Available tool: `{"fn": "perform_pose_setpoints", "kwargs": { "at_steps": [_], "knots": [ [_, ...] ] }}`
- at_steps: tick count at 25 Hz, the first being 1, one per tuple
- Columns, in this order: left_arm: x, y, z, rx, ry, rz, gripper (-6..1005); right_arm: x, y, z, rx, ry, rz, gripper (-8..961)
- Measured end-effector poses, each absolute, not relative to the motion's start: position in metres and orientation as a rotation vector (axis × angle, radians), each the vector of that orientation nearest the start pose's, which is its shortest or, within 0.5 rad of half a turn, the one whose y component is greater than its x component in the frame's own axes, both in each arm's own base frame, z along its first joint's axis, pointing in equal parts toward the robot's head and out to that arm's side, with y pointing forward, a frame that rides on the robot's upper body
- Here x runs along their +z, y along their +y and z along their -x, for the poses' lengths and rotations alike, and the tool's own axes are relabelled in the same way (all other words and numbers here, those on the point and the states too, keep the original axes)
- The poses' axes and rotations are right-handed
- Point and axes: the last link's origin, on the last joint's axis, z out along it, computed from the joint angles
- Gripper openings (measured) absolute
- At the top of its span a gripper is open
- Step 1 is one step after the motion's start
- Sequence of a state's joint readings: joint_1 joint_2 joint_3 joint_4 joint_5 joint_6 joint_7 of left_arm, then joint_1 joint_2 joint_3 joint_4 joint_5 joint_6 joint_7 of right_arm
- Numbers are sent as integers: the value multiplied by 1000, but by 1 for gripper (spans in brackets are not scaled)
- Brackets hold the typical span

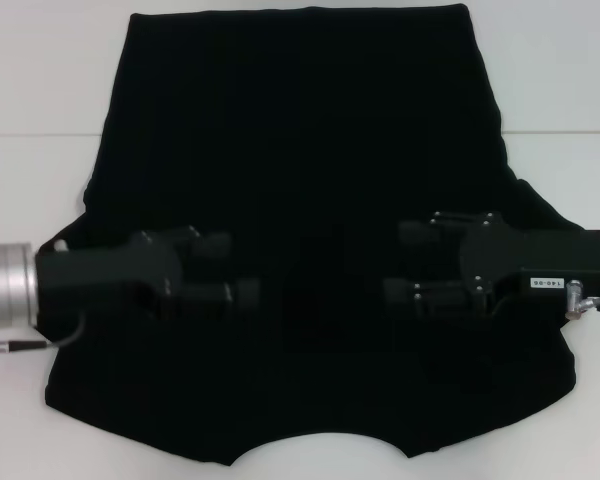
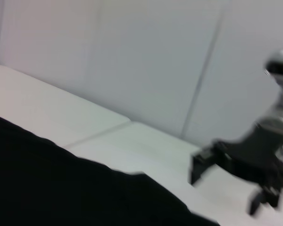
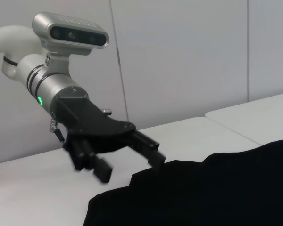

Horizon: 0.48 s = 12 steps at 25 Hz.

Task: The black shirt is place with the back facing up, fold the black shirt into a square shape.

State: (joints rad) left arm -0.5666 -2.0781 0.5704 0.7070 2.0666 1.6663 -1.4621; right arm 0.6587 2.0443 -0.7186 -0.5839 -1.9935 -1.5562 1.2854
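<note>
Nearest me in the head view is the curved neckline of the black shirt (image 1: 310,250), dipping at six o'clock, with the short sleeves jutting out at about four and eight. It lies spread flat on the white table (image 1: 40,80), its straight hem far away at twelve.

Over the near half, both tools hang level with each other and point inward. My left gripper (image 1: 225,268) reaches in from nine o'clock and my right gripper (image 1: 412,262) from three, with a wide stretch of cloth between them. Each has its two fingers parted. The right wrist view shows the left one spread and empty above the cloth edge; the left wrist view shows the right one spread as well, and I see nothing pinched in it.

As I judge it, the folding has not really begun: the outline is still a full shirt, no layer visibly turned over. Every fold is left, sleeves and sides first, then the length.

For room, bare table runs along the three and nine o'clock sides and a thin strip at twelve. The near edge at six sits almost at the limit of my view, so I would work inward and away from it.
</note>
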Motion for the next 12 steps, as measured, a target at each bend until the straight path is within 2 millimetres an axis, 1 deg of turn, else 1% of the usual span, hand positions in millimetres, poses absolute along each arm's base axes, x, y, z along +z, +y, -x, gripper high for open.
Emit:
{"fn": "perform_pose_setpoints", "kwargs": {
  "at_steps": [3,5,8,12],
  "knots": [
    [31,341,256,-838,-801,2619,906,-5,359,-222,700,366,2828,855],
    [41,347,264,-839,-905,2537,906,-6,361,-219,703,368,2834,855],
    [55,354,283,-759,-1076,2392,906,-8,364,-214,707,371,2839,855],
    [72,358,310,-592,-1264,2216,905,-11,368,-207,708,371,2842,855]
  ]
}}
